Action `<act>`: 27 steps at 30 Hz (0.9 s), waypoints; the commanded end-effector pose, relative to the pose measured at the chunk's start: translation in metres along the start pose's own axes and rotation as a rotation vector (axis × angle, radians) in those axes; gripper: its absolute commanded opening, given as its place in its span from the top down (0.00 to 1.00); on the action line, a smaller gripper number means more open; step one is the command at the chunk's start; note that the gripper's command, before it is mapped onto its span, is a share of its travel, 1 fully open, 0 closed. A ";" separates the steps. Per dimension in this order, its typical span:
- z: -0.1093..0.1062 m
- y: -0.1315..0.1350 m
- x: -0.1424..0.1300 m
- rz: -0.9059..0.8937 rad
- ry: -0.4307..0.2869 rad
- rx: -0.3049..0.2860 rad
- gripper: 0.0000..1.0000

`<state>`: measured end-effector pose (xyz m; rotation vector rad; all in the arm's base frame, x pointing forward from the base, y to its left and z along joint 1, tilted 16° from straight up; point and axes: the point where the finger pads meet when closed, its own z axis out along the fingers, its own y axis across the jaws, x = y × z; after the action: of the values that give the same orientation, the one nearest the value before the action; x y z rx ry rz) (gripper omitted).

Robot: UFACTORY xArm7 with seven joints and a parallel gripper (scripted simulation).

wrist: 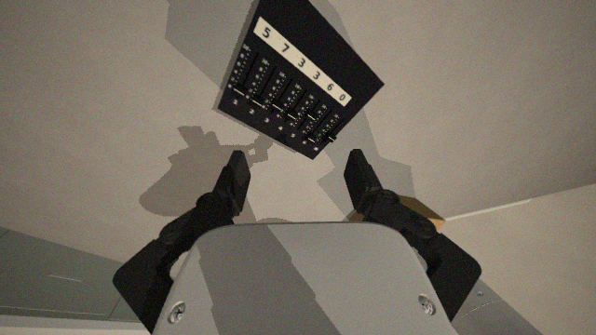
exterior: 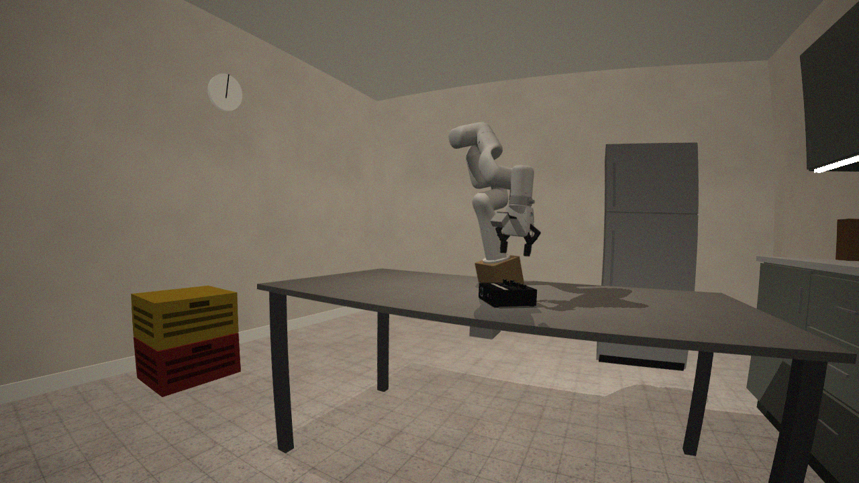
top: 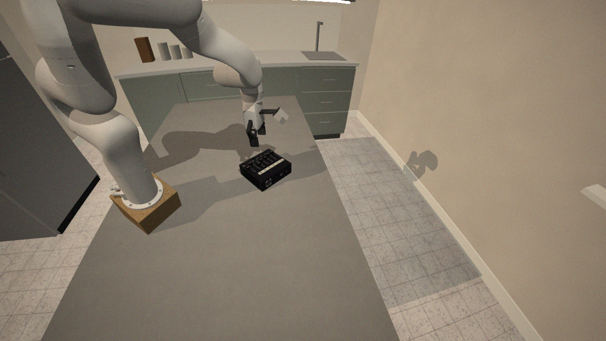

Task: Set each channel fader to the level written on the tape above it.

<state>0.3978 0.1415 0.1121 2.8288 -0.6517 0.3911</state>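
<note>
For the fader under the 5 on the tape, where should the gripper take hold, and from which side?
Grip its small raised cap, probably from straight above, one finger on each side of the line across it. The cap is the only part standing proud of the lighting desk, and neighbouring caps sit close alongside. The open gripper hangs just past the desk's far edge, holding nothing.
</note>
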 end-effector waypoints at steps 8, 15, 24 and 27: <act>0.034 -0.029 -0.038 0.454 0.139 -0.020 0.00; 0.039 -0.033 -0.045 0.622 0.199 -0.013 0.00; 0.039 -0.033 -0.045 0.624 0.200 -0.012 0.00; 0.039 -0.033 -0.045 0.624 0.200 -0.012 0.00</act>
<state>0.3817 0.1768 0.0559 2.4696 -1.4649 0.7314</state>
